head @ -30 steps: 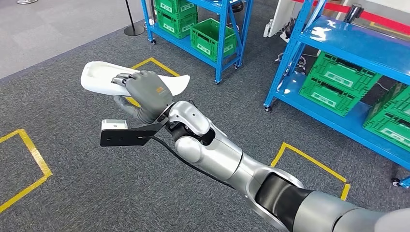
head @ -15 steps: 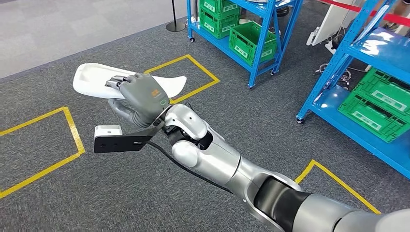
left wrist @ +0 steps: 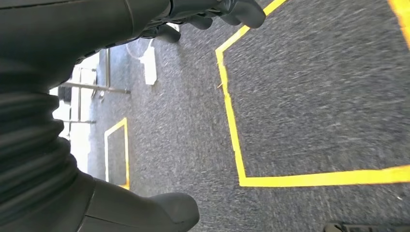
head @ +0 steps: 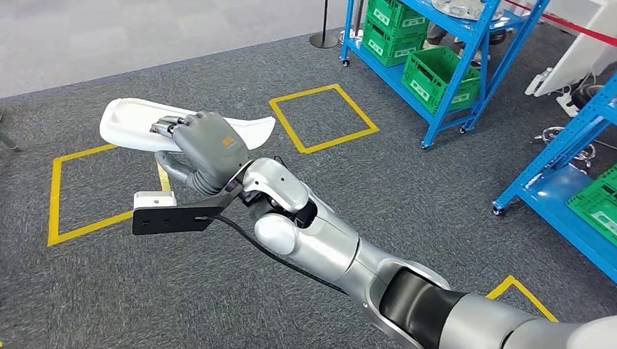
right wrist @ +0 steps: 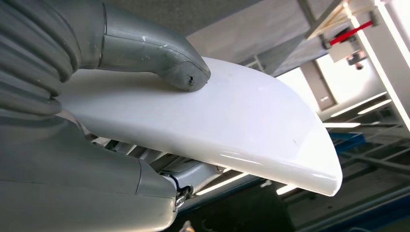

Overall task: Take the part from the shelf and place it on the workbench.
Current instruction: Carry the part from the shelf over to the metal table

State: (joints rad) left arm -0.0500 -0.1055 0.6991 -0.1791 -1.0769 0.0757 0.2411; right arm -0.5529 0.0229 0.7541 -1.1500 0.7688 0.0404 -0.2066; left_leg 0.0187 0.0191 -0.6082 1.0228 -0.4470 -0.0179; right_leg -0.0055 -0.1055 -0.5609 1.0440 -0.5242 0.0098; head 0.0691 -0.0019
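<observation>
The part (head: 131, 120) is a long, curved white plastic shell. My right hand (head: 207, 145) grips it near its middle and holds it out over the grey carpet, roughly level. In the right wrist view the thumb (right wrist: 179, 63) presses on the part's (right wrist: 241, 125) smooth white face while the fingers clamp it from the other side. My left hand (left wrist: 72, 121) hangs over the floor, its thumb and fingers apart with nothing between them.
A blue shelf rack (head: 473, 51) with green crates (head: 436, 76) stands at the back right. Another blue rack (head: 575, 167) is at the right edge. Yellow tape squares (head: 324, 116) mark the carpet. A stanchion base (head: 324, 40) stands at the back.
The whole picture has shifted right, so the camera has turned left; racks slide toward the right edge. My right hand keeps the same grip on the part.
</observation>
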